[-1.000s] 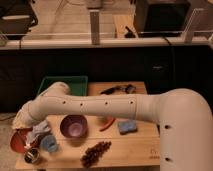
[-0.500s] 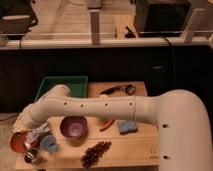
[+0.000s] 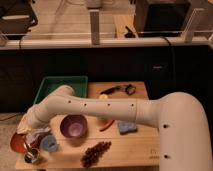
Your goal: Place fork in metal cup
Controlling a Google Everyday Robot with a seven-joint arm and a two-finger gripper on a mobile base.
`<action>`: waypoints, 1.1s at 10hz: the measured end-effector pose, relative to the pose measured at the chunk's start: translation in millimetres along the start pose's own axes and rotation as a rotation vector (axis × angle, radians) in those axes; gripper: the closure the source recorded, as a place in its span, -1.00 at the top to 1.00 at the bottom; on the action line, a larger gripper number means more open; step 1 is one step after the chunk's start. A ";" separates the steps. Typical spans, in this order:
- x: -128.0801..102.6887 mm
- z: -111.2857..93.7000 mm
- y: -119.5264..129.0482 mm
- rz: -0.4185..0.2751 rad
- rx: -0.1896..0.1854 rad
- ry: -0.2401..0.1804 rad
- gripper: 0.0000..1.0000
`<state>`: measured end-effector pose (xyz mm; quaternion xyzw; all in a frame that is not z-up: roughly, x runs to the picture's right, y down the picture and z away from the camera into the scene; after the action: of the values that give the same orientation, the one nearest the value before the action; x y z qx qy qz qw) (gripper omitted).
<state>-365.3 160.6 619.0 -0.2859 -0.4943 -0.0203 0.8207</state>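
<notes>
Currently the tool (image 3: 34,136) is held well above the front left corner of the bench (image 3: 131,149). It sits at the end of the arm (image 3: 100,106), which is stretched across the bench from the right. How far the tool is parted cannot be told, as it is hidden behind the arm's end. Whether anything is held in it cannot be told either. The fork is not made out anywhere on the bench. It is judged likely to be in or under the tool, but this is not confirmed.

The metal cup (image 3: 32,156) is stood upright at the front left edge, mouth up. The red bowl (image 3: 19,143) is just behind it to the left, and the blue cup (image 3: 49,144) just behind it to the right. The purple bowl (image 3: 73,126) is set further right, and the grapes (image 3: 96,152) are well apart.

Key relation: the metal cup lies just in front of and below the tool, towards the camera and nearly under it. A short move forward and down is judged to be what is needed. The mouth of the metal cup is small, so the fork's long axis would have to be brought near vertical and centred over it.

Risk noted: the blue cup and red bowl are close by. A small offset could drop the fork into the wrong vessel or tip the metal cup.
</notes>
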 end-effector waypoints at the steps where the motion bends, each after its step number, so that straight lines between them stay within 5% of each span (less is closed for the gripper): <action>1: 4.0 0.8 2.5 0.000 -0.013 -0.001 -1.00; 6: 11.7 5.6 6.9 -0.004 -0.073 0.014 -1.00; 11: 31.0 23.9 4.9 -0.029 -0.206 0.046 -1.00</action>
<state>-367.0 184.1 650.7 -0.3609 -0.4746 -0.0895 0.7978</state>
